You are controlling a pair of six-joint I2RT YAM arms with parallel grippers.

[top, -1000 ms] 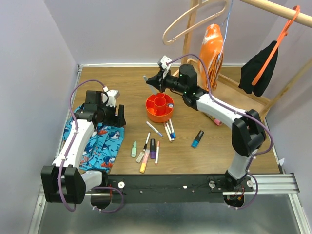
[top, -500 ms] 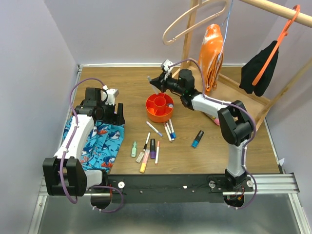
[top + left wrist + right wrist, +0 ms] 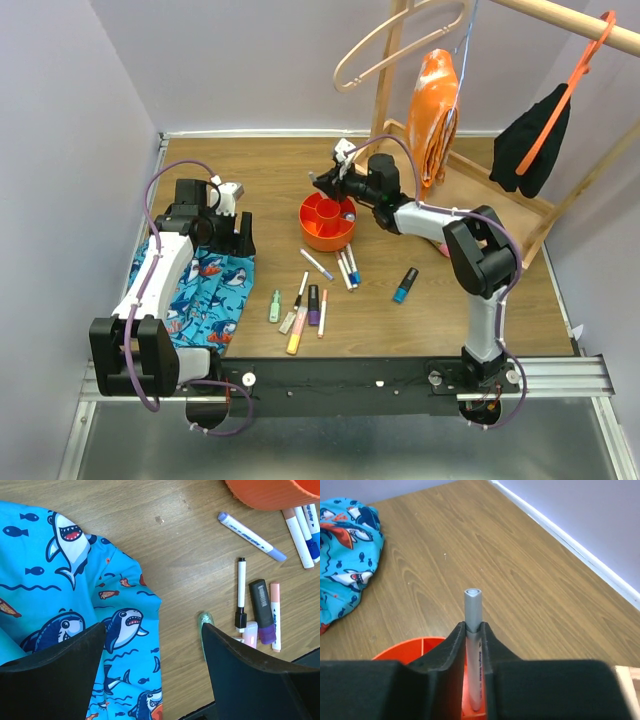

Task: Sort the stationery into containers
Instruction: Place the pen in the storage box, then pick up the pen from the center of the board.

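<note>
Where the right gripper (image 3: 474, 628) hangs over the far rim of the orange bowl (image 3: 325, 238), its 2 fingers are closed on a white pen (image 3: 474, 670) with a grey cap. Seen from the right wrist, the pen's long axis runs upright, across the fingers. The capped end sticks up above the fingertips, pointing upward, and the other end reaches down inside the bowl's rim. The right arm rises from its base at the near right of the table (image 3: 250, 170) and bends at a raised elbow. Its forearm stretches left and away to the bowl. The left arm is folded back on the left side, and the left gripper (image 3: 153, 630) has its jaws spread wide and holds nothing. It sits low over the edge of the blue shark cloth (image 3: 60, 580). More stationery lies flat on the table between the bowl and the near edge. A white pen with purple ends (image 3: 316, 264) lies slanted, and 3 white markers (image 3: 347, 268) lie side by side just beside the bowl. A blue and black marker (image 3: 405, 285) lies apart to the right. A green marker (image 3: 274, 306) and a purple highlighter (image 3: 313, 305) lie in a loose row with their long axes running roughly near to far.
</note>
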